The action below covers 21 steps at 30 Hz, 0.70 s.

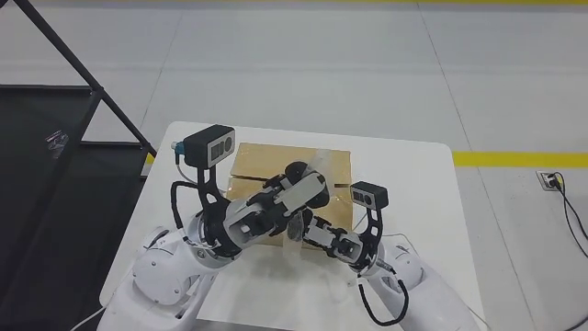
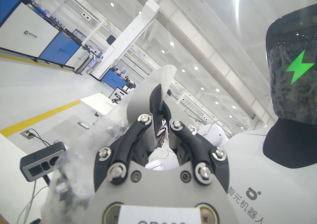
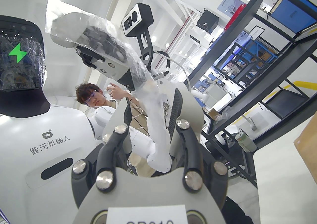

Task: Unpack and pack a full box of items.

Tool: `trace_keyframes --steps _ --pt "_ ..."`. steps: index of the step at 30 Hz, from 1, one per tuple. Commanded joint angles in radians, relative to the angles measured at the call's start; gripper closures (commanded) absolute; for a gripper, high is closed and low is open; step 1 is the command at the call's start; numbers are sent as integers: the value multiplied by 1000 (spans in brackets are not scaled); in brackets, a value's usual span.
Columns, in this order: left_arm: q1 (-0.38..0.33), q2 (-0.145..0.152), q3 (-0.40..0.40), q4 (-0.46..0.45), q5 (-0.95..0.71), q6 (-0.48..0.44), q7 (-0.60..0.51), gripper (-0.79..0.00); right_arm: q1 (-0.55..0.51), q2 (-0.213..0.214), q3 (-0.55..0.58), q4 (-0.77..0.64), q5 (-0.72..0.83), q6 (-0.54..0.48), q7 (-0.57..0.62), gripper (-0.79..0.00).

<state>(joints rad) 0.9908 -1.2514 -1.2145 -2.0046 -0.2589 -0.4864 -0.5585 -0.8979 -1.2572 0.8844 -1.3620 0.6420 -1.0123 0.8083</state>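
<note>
Bag [image 2: 166,76] edge clenched in left claw [image 2: 161,99] | right claw [image 3: 152,111] parted around it

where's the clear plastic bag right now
Top view: the clear plastic bag sits between the arms over the near edge of the brown cardboard box, pinched in the left gripper and running through the open right gripper.

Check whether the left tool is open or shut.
Shut: the left tool pinches the clear plastic sheet between its closed fingertips.
</note>
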Motion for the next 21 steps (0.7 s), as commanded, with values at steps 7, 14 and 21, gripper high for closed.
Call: trace_keyframes --steps 7,14,21 --pt "-1 -1 3 2 1 1 0 0 -3 20 -1 -29 -41 0 0 -489" --pt "-3 -2 0 -4 5 0 5 0 -4 37 -16 -46 -121 0 0 -453" --pt "-6 -2 -9 -3 -1 -2 9 0 -2 47 -24 -50 -158 0 0 -382"
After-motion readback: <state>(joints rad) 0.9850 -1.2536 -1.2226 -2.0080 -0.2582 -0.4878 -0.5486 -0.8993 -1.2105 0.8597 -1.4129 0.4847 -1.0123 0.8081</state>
